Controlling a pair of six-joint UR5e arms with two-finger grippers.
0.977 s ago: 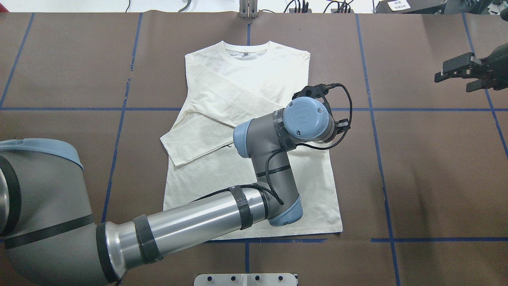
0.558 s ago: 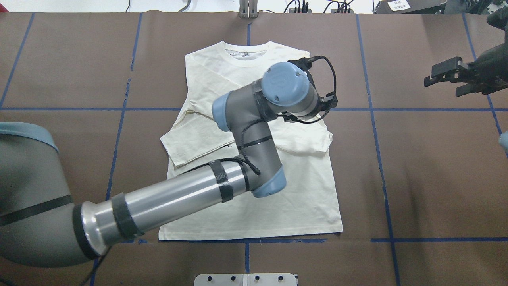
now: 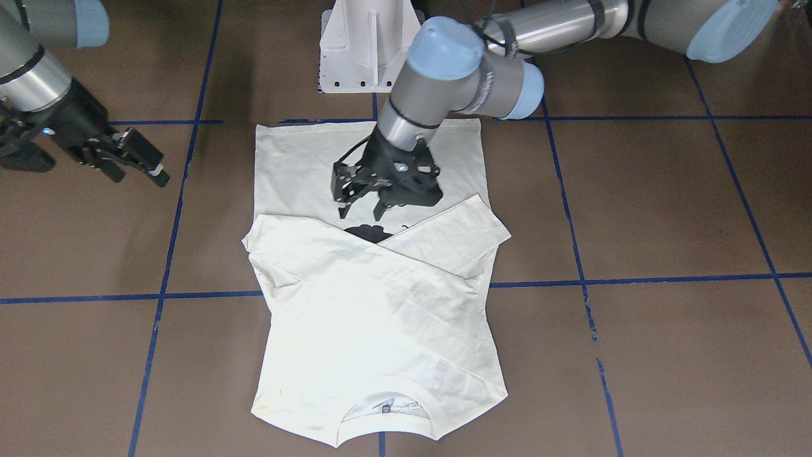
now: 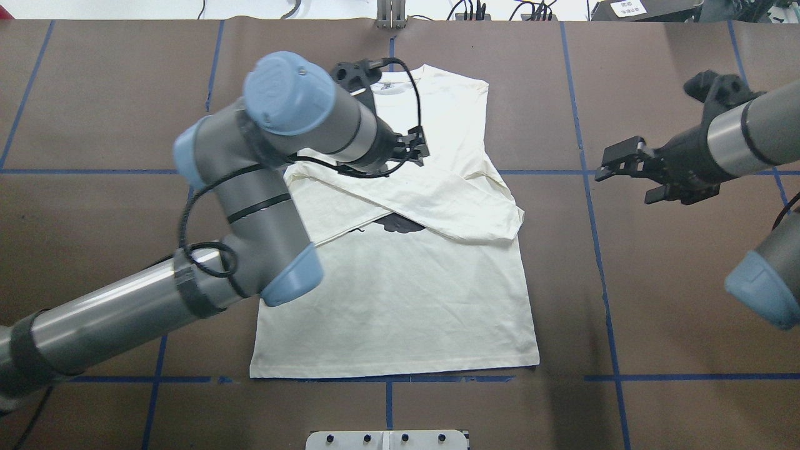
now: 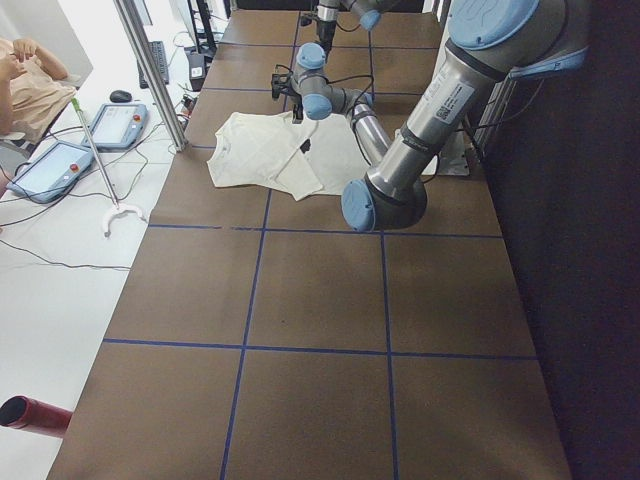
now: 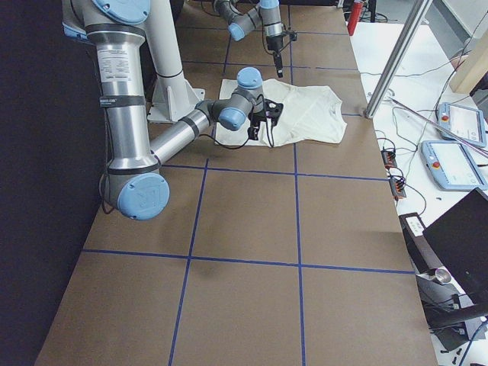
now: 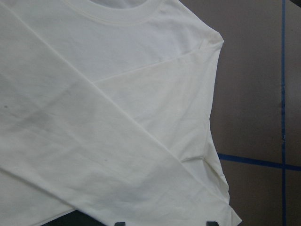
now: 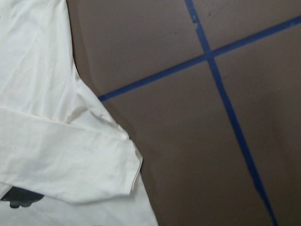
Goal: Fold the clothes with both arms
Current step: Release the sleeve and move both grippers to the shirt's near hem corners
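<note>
The cream long-sleeved T-shirt lies flat on the brown table, collar at the far side. Both sleeves are crossed over the chest, with one cuff at the right. A bit of the black cat print shows under the sleeves, and also in the front-facing view. My left gripper is open and empty, and hovers over the shirt's chest. In the overhead view it is mostly hidden under its wrist. My right gripper is open and empty, over bare table to the right of the shirt.
The white pedestal base stands at the near table edge behind the hem. Blue tape lines grid the table. A metal post and teach pendants stand off the far edge. A person sits there.
My left arm swung from the shirt's right side up and to the left, over the collar area. The right gripper moved in from the far right toward the shirt.
</note>
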